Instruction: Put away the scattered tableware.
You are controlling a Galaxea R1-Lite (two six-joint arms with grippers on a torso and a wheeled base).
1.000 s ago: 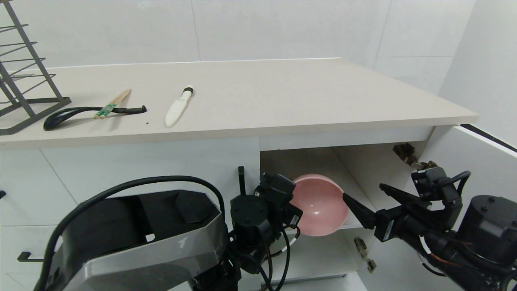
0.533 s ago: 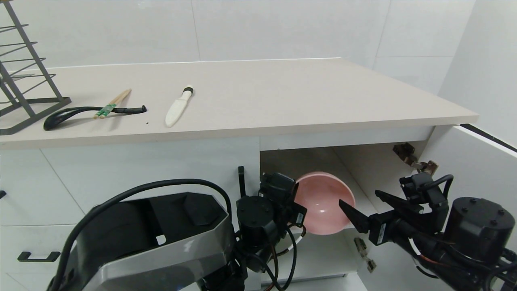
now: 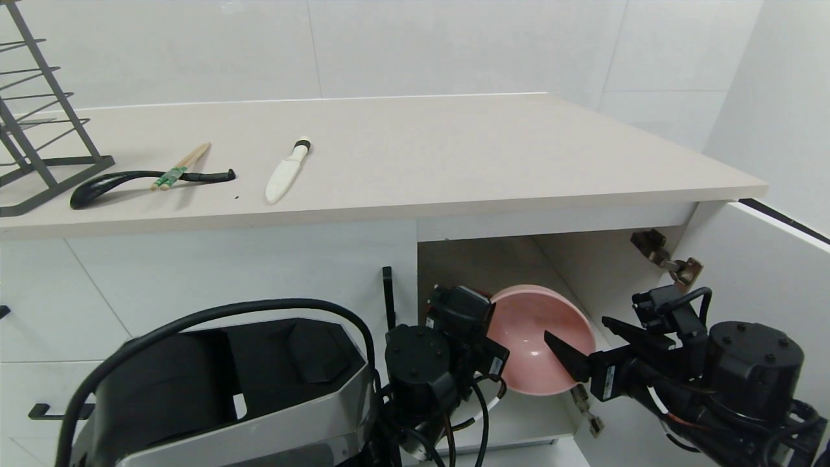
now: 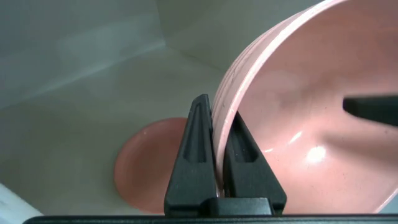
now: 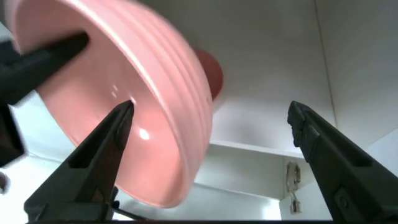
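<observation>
A pink bowl (image 3: 541, 337) hangs tilted in the open cabinet mouth, above the shelf (image 3: 532, 415). My left gripper (image 3: 487, 324) is shut on its rim; the left wrist view shows the fingers (image 4: 200, 124) pinching the bowl (image 4: 311, 124) wall. My right gripper (image 3: 577, 331) stands open just right of the bowl, one finger in front of its hollow. Seen from the right wrist, the right gripper (image 5: 210, 112) straddles the bowl (image 5: 124, 81) without touching. A second, red dish (image 4: 146, 168) lies on the shelf behind. A black ladle (image 3: 97, 185), chopsticks (image 3: 181, 165) and a white knife (image 3: 285, 172) lie on the countertop.
A wire rack (image 3: 32, 117) stands at the counter's far left. The cabinet door (image 3: 765, 259) is swung open on the right, its hinges (image 3: 661, 256) showing. A closed cabinet front with a black handle (image 3: 388, 285) lies left of the opening.
The left gripper has carried the pink bowl to the right, its hollow turning more upward. The right gripper has sunk a little and stayed open.
</observation>
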